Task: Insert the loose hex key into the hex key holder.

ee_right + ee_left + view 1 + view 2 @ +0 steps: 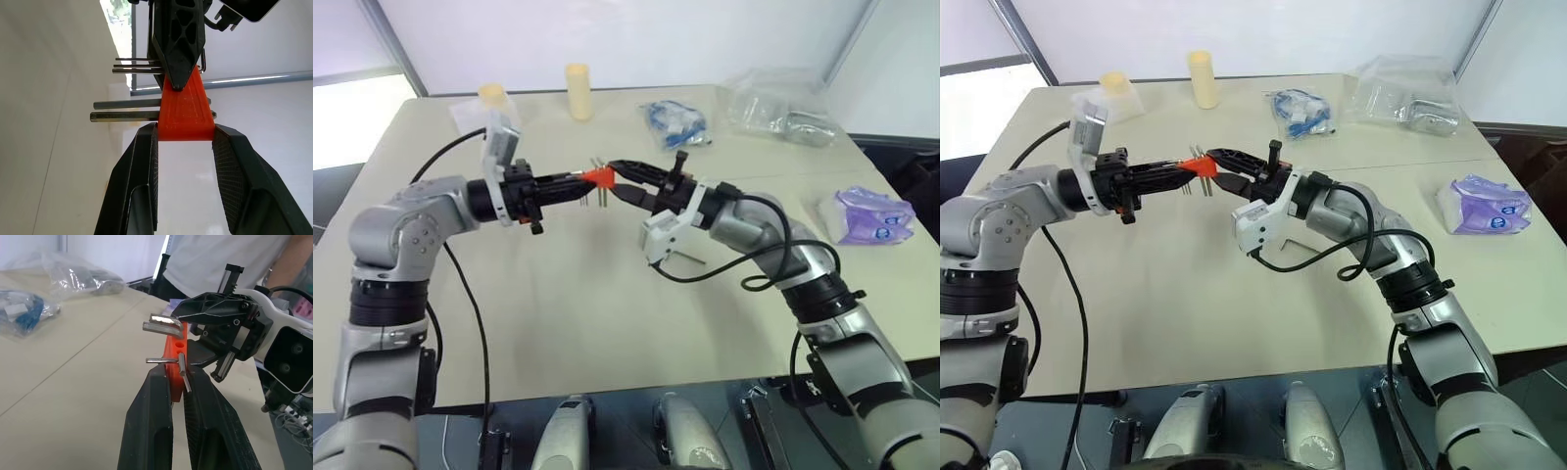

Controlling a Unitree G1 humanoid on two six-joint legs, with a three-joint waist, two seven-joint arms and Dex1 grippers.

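Note:
The hex key holder, a small red-orange block with short dark keys sticking out of it, hangs above the table's middle. My left gripper comes at it from the left and is shut on one end; its fingers pinch the block. From the right, my right gripper is shut on the other end, its pads pressing both sides of the block. A thin dark L-bent rod, apparently the loose hex key, lies on the table under my right wrist.
Two pale yellow cylinders stand at the back. A bag with blue parts and a clear bag lie at the back right. A purple-white packet sits at the right edge. A person stands beyond the table.

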